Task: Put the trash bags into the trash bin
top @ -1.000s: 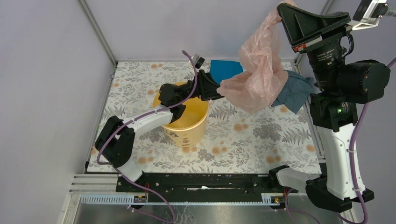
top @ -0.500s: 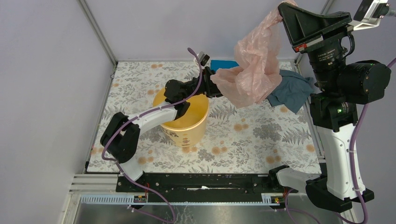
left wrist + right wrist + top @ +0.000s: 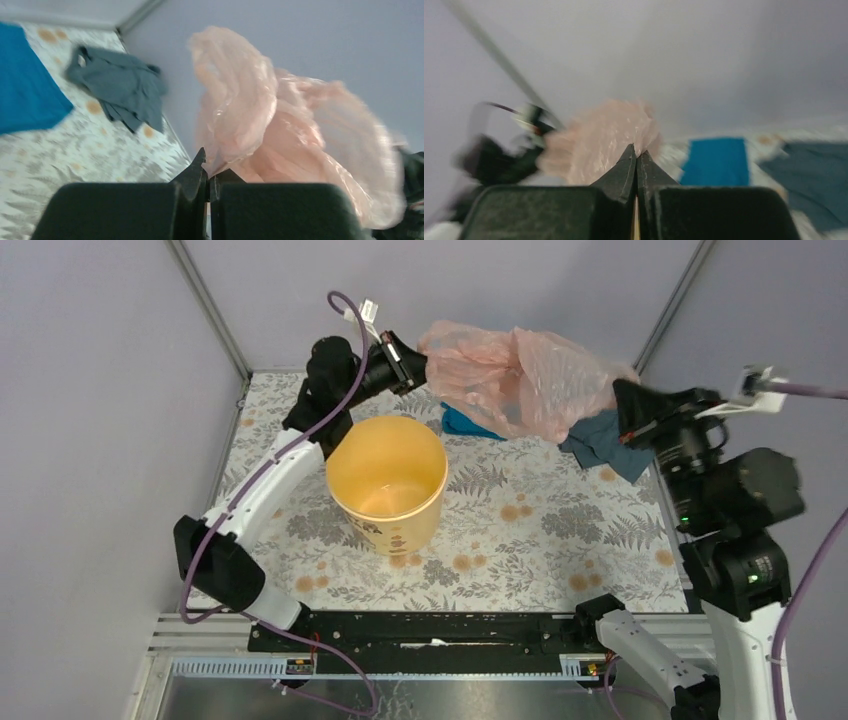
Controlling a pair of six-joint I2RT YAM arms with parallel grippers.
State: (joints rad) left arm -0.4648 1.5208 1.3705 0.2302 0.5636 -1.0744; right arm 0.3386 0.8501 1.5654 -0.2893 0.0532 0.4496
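Left claw (image 3: 424, 365) and right claw (image 3: 618, 392) each clamped on an end of the wrinkly translucent pale-pink plastic bag (image 3: 515, 380), stretched aloft beyond the round yellow-orange plastic bucket (image 3: 400, 530).

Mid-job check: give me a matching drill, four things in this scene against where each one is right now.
Things:
1. thin pale-pink plastic film bag
2. round yellow-orange plastic bucket
3. bright blue cloth
4. grey-blue cloth

Places:
A. upright on the table, mouth open
B. crumpled near the table's right edge
C. in the air, pinched by the left gripper and the right gripper
D. at the table's back, just beyond the bucket

Pairs: 1-C, 2-A, 3-D, 4-B.
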